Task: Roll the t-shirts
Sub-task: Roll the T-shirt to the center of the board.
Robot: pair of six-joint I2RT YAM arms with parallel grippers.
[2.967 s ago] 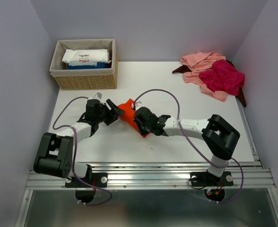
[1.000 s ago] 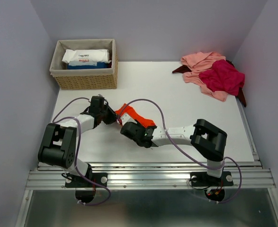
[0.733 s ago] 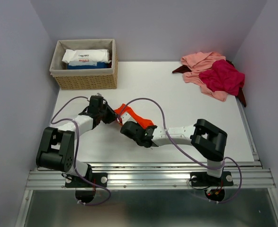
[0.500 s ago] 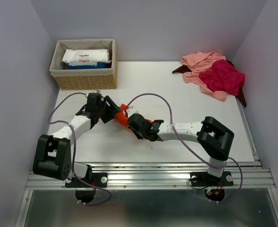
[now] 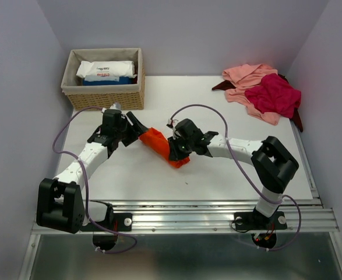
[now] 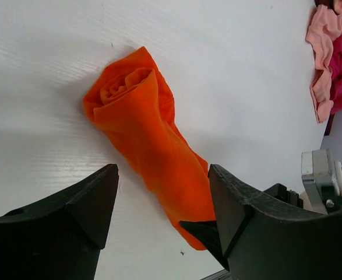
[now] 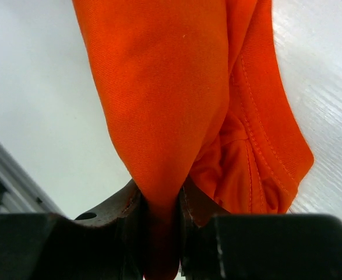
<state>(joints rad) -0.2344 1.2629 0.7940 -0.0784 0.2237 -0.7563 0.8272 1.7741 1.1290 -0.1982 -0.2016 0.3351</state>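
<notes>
White table (lavender walls around) bears wicker basket and orange t-shirt.

t-shirt at centre, basket far left

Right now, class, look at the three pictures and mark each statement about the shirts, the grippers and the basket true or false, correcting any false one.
1. The right gripper pinches one end of the orange shirt. True.
2. The left gripper is clamped on the orange shirt. False: its jaws stand open and grip nothing.
3. The orange shirt lies spread out flat. False: it is rolled into a tube on the table.
4. The basket stands at the far left corner of the table. True.
5. The pink shirt and the magenta shirt lie in the basket. False: they are piled at the far right corner; the basket holds white packets.
</notes>
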